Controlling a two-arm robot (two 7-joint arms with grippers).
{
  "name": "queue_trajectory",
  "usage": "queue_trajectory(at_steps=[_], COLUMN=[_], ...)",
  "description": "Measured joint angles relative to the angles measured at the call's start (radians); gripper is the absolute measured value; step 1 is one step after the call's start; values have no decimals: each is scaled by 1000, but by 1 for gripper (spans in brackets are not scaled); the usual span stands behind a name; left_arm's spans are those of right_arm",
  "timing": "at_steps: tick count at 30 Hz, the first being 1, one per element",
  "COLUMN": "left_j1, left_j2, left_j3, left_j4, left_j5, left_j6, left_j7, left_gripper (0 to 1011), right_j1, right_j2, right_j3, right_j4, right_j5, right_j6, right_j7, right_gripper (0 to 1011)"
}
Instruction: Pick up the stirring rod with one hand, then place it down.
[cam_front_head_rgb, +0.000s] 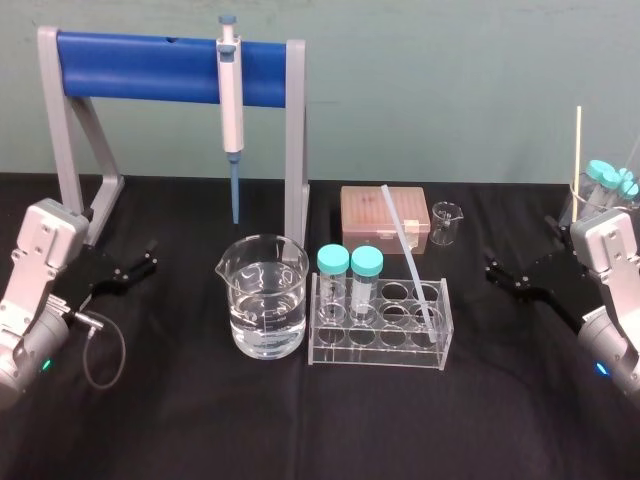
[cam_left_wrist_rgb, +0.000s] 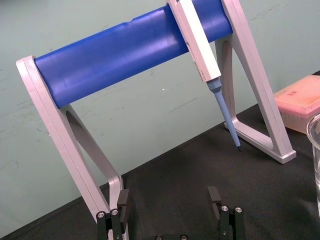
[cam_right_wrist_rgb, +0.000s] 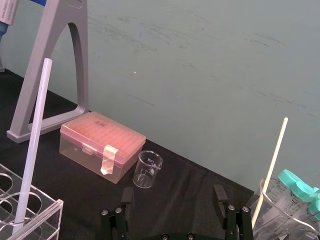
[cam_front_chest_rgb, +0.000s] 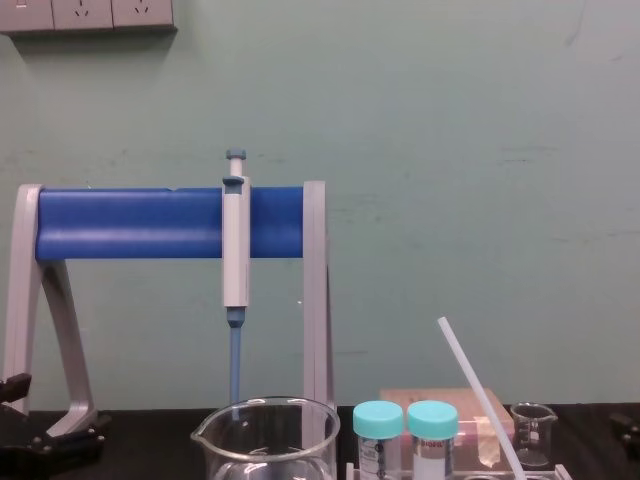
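Stirring rod (cam_front_head_rgb: 408, 255) leans in tube rack (cam_front_head_rgb: 380, 358). Right gripper (cam_front_head_rgb: 499, 273) and parked left gripper (cam_front_head_rgb: 140, 264) both released, empty. Grasp the upper shaft, withdraw along its tilt

Stirring rod (cam_front_head_rgb: 405, 250): thin, straight, translucent white. It stands tilted in clear tube rack (cam_front_head_rgb: 375, 355), lower end in right-end hole, top leaning back and toward your left. Nothing grips it. Your black two-finger tools sit well apart from it at either side: left tool (cam_front_head_rgb: 148, 258), right tool (cam_front_head_rgb: 503, 272), fingers spread, both empty.
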Motion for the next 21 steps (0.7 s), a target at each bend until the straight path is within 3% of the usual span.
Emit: queue_trajectory(at_steps=[21], left_j1=[0], left_j2=[0], left_j3=[0], left_j4=[0], left_j5=[0], left_j6=[0], left_j7=[0], left_gripper=[1000], right_j1=[0], right_j2=[0], right_j3=[0], right_j4=[0], right_j5=[0], right_j6=[0], right_j7=[0], right_gripper=[1003])
